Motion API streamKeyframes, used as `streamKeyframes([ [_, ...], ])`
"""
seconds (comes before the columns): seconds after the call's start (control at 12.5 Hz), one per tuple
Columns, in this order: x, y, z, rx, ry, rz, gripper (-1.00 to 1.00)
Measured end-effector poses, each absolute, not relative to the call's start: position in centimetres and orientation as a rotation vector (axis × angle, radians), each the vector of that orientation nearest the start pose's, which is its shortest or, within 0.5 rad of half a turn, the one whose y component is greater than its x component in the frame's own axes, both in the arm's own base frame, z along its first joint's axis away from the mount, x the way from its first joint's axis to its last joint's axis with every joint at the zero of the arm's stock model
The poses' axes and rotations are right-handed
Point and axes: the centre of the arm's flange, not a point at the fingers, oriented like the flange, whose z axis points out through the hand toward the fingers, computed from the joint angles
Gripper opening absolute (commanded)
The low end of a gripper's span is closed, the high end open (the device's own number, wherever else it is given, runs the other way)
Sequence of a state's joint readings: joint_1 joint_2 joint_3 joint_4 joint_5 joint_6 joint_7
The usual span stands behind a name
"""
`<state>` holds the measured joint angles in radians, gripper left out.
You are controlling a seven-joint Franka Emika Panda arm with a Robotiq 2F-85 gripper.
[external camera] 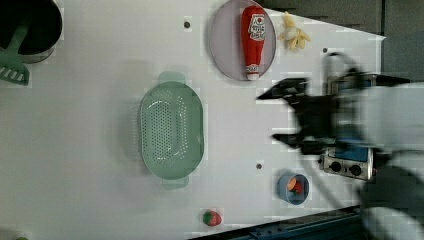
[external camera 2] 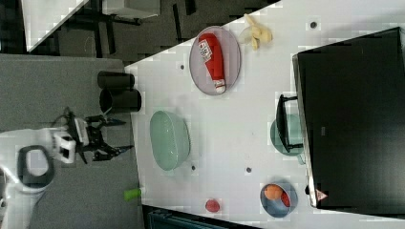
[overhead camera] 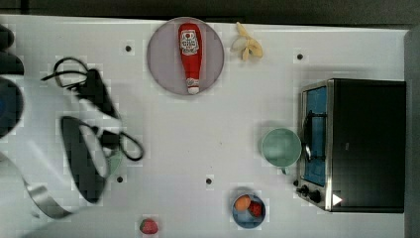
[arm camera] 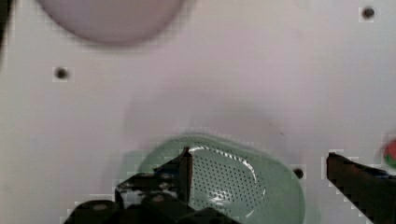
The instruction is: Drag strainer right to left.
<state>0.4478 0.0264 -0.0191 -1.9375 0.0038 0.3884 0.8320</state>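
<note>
Top view: the arm covers the top view's left side, and a sliver of the pale green strainer (overhead camera: 115,161) peeks from beneath it; well off toward the top view's right stand a green cup (overhead camera: 281,147) and a toaster oven (overhead camera: 354,144), with a ketchup bottle (overhead camera: 190,57) lying on a plate (overhead camera: 163,54) farther up. Left view: the gripper (external camera: 272,116) hangs with its two black fingers spread wide and nothing between them, and the strainer (external camera: 171,130) sits apart from it toward the left view's left, flat on the white table (external camera: 75,150). Right view: the gripper (external camera 2: 122,135) is open, fingertips pointing toward the strainer (external camera 2: 169,140) just beyond them. Wrist view: the strainer (arm camera: 229,179) lies below the parted fingers (arm camera: 180,170), untouched.
</note>
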Motion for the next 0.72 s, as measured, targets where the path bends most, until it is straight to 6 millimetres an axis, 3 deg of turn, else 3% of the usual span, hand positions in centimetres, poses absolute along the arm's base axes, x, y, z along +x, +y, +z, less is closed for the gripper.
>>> streamKeyframes([
  [0.24, 51.6, 13.3, 52.8, -2.629, 1.704, 0.009, 1.0],
  [0.4, 51.7, 6.0, 55.4, -2.606, 1.689, -0.033, 1.0],
  [0.56, 50.9, -0.9, 56.7, -2.597, 1.697, -0.028, 1.0],
  [0.72, 49.7, -6.5, 56.5, -2.597, 1.695, 0.032, 1.0],
])
